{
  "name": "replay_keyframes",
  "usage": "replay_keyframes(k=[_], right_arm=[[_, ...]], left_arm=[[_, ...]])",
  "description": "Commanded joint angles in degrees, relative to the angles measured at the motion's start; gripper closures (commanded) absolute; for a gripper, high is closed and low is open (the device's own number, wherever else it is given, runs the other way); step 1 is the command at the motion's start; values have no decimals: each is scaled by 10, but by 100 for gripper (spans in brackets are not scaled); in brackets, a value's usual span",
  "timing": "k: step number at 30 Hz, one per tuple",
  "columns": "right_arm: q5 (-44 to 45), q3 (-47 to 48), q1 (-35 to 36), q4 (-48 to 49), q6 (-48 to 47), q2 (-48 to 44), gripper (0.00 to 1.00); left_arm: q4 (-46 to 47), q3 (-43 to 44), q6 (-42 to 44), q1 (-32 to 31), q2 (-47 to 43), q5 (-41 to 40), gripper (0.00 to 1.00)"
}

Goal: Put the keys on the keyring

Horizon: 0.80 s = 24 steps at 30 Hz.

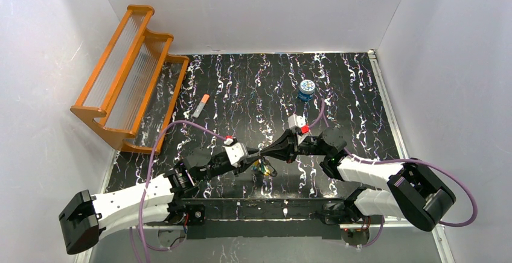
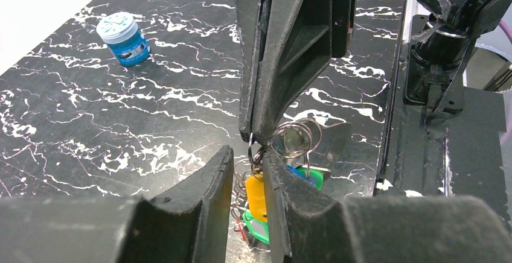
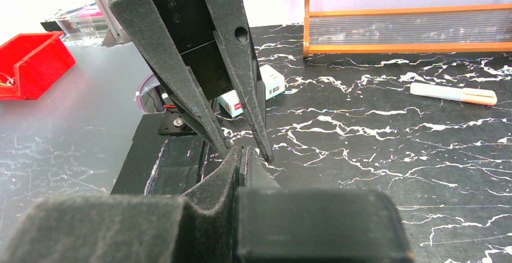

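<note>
Behind the keys [image 1: 264, 167] sits a blue tin [image 1: 307, 90].

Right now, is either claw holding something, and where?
The right gripper pinches the keys' wire ring at its top; the left gripper straddles the keys, grip unclear.

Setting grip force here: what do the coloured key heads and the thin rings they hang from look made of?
The key heads: likely plastic, opaque yellow, green and blue, softly glossy. The wire rings: seemingly steel, thin silvery coils with bright glints.
</note>
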Motion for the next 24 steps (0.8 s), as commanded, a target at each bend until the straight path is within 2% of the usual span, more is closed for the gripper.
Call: replay_keyframes(k=[1, 6, 12, 13, 17, 19, 21, 24], right_arm=[[0, 21, 2, 33, -4, -9, 99], [3, 21, 2, 28, -5, -12, 99], [26, 21, 2, -1, -21, -27, 99], [40, 21, 2, -14, -26, -34, 96], [86, 17, 3, -50, -51, -64, 62], [99, 23, 2, -77, -70, -76, 51], [94, 38, 2, -121, -101, -84, 47], [77, 65, 2, -201, -146, -90, 46]], left_arm=[[24, 8, -1, -2, -5, 12, 79], [24, 5, -3, -2, -6, 15, 100], [-4, 10, 0, -2, -14, -1, 100], [-20, 17, 4, -2, -12, -7, 100], [-119, 66, 42, -2, 2, -15, 100], [-177, 97, 65, -3, 15, -16, 100], [-228, 127, 83, -3, 32, -15, 100], [-288, 166, 109, -3, 55, -18, 100]])
